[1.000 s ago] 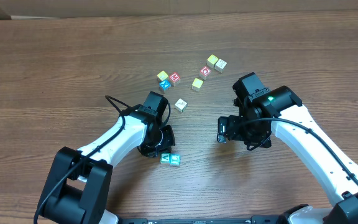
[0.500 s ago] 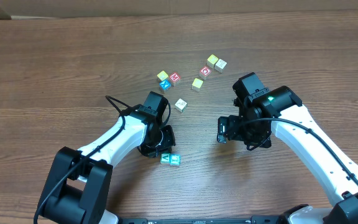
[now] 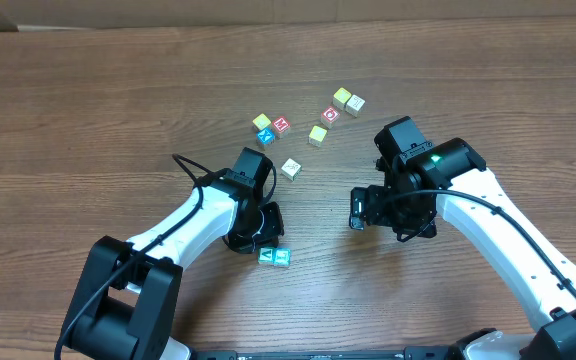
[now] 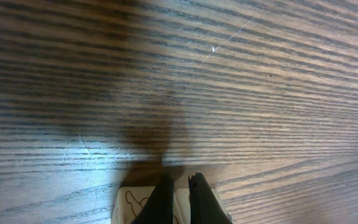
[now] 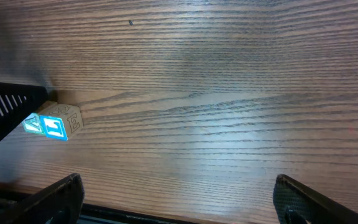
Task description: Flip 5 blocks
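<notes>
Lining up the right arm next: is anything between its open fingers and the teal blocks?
Nothing visible does: only bare table lies between the right gripper and the teal blocks. The left gripper, fingers shut, sits close on their far side.

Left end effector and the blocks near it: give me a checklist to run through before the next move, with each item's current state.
1. Left end effector shut, nothing between its fingers: ok.
2. Contact with the pale block at its tips: cannot tell; the frame edge cuts the block off.
3. Right end effector open and empty: ok.
4. Bare table under it, teal-faced blocks off to its side: ok.
5. Other blocks loose at the far side, apart from both arms: ok.
6. Five flips done: cannot tell.
</notes>
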You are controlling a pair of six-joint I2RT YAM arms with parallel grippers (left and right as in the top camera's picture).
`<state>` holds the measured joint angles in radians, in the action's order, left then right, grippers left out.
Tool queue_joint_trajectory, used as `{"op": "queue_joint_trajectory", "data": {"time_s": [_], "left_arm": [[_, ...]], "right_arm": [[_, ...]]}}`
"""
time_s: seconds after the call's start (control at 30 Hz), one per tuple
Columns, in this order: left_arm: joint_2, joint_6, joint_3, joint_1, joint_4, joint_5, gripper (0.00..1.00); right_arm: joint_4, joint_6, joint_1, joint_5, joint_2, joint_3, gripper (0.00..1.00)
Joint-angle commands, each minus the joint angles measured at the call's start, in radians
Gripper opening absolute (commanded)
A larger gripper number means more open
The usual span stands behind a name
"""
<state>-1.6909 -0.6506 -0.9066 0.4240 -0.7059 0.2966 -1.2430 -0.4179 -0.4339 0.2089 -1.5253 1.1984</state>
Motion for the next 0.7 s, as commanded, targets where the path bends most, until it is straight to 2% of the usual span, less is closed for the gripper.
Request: {"op": "queue_joint_trajectory", "data": {"time_s": [0.0,0.37,0.57,0.67], "left_arm": [[-0.009,0.016,0.008,0.003,0.003,0.011,0.04],[-0.009,0.016,0.008,0.003,0.008,0.007,0.04],[-0.009,0.014,0.006,-0.012,0.126,-0.031,0.04],[-0.009,-0.008,-0.01,-0.024,0.184,-0.073,0.09]], "right_arm": [[0.003,0.002,-0.005,-0.007,0.004,-0.004,0.98],[0.003,0.002,-0.005,-0.007,0.004,-0.004,0.98],[0.003,0.002,-0.005,-0.007,0.004,-0.004,0.98],[0.003,0.002,-0.005,-0.007,0.004,-0.004,0.99]]}}
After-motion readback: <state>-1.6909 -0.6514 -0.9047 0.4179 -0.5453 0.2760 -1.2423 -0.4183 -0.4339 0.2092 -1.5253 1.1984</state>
